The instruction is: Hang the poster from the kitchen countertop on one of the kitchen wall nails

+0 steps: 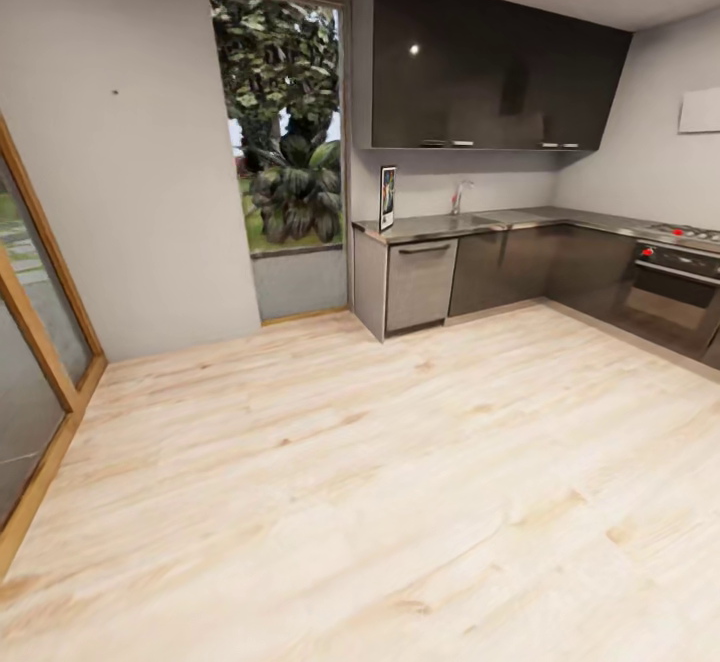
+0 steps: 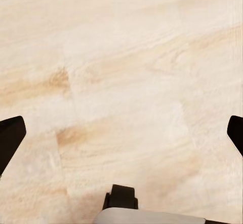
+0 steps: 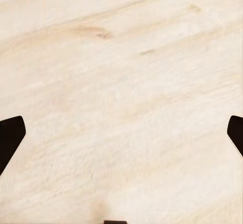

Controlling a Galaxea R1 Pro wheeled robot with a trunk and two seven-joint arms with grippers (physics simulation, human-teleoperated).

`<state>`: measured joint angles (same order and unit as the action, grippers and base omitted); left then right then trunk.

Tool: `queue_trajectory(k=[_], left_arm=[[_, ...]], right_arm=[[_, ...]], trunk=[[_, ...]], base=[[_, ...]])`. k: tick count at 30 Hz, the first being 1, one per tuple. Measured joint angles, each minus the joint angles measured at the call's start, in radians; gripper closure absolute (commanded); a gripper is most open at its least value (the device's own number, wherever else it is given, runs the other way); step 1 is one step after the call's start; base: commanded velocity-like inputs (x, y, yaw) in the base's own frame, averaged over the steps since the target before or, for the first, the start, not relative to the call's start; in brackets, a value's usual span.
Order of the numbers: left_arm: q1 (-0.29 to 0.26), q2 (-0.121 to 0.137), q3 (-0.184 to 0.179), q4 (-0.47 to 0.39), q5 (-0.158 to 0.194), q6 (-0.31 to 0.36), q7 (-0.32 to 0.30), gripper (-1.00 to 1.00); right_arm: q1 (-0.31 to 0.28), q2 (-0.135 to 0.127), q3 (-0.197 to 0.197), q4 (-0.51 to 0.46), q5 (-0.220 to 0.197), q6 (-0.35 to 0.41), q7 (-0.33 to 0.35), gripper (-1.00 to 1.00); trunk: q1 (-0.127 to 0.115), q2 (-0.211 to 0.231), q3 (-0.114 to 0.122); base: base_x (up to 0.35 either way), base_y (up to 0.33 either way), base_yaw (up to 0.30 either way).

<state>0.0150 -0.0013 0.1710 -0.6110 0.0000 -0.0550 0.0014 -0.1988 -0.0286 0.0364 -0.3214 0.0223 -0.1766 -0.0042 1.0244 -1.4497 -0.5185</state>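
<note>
The poster [image 1: 387, 198] stands upright at the left end of the kitchen countertop [image 1: 450, 226], seen nearly edge-on, with a black frame and white border. The grey glossy countertop runs right along the back wall, with a slim tap [image 1: 458, 196], and turns toward the stove. A small dark nail [image 1: 114, 93] sticks out of the grey wall at the left. My left gripper [image 2: 121, 135] is open over the pale wood floor, its dark fingertips [image 2: 10, 140] far apart. My right gripper [image 3: 121, 135] is open too, with only floor between its fingertips [image 3: 10, 138].
A wide wood floor [image 1: 380, 462] lies between me and the cabinets. Dark upper cabinets [image 1: 490, 67] hang over the counter. An oven with hob [image 1: 675, 277] is at the right, a tall window [image 1: 285, 132] beside the counter, and a wood-framed glass door [image 1: 30, 342] at the left.
</note>
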Motion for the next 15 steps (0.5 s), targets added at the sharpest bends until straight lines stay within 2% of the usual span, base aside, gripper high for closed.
queue_trajectory(k=[15], left_arm=[[0.000,0.000,0.000,0.000,0.000,0.000,0.000,-1.00]], right_arm=[[0.000,0.000,0.000,0.000,0.000,0.000,0.000,-1.00]], trunk=[[0.000,0.000,0.000]], base=[[0.339,0.017,0.000]])
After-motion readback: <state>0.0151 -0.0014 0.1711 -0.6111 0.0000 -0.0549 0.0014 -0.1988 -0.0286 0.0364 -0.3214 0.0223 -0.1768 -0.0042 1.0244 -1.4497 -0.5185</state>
